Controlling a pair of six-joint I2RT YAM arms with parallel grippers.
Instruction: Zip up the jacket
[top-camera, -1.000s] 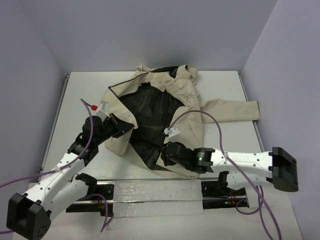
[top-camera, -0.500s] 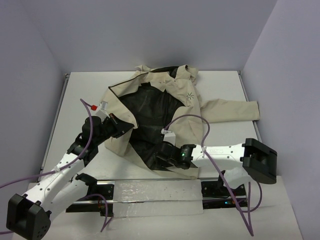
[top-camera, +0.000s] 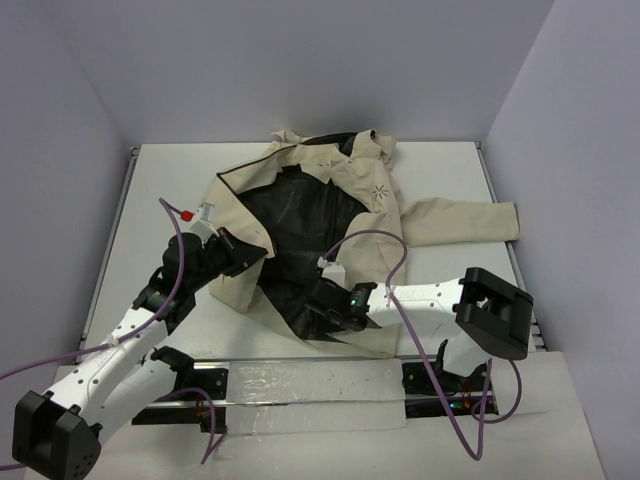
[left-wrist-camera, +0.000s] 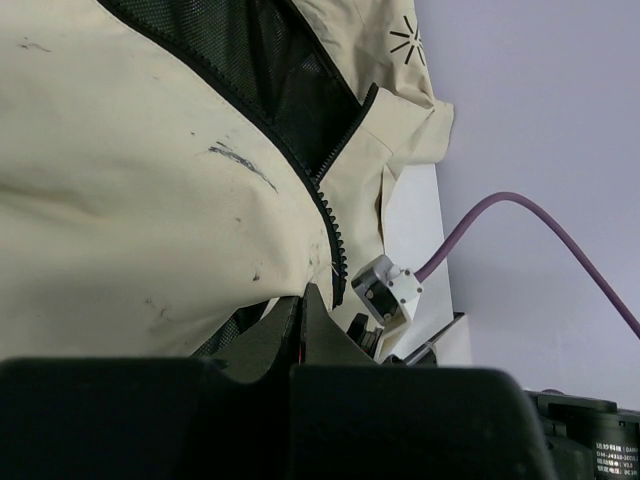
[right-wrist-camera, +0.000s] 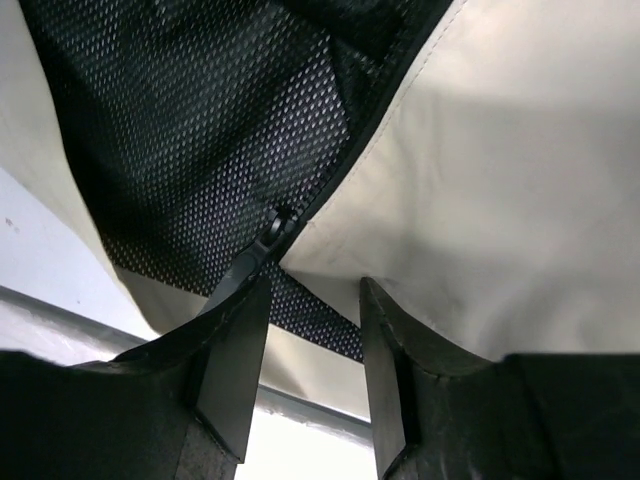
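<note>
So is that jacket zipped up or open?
Open. The jacket lies with one front panel held up, its black mesh lining exposed between the two front panels, and the zipper teeth along one edge are unjoined.

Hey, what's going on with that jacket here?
Two robot arms are working on zipping the jacket, which lies open with its black lining showing. The left gripper has its jaws shut on one front panel's edge. The right gripper, jaws open, sits near the hem with the zipper slider just ahead.
</note>
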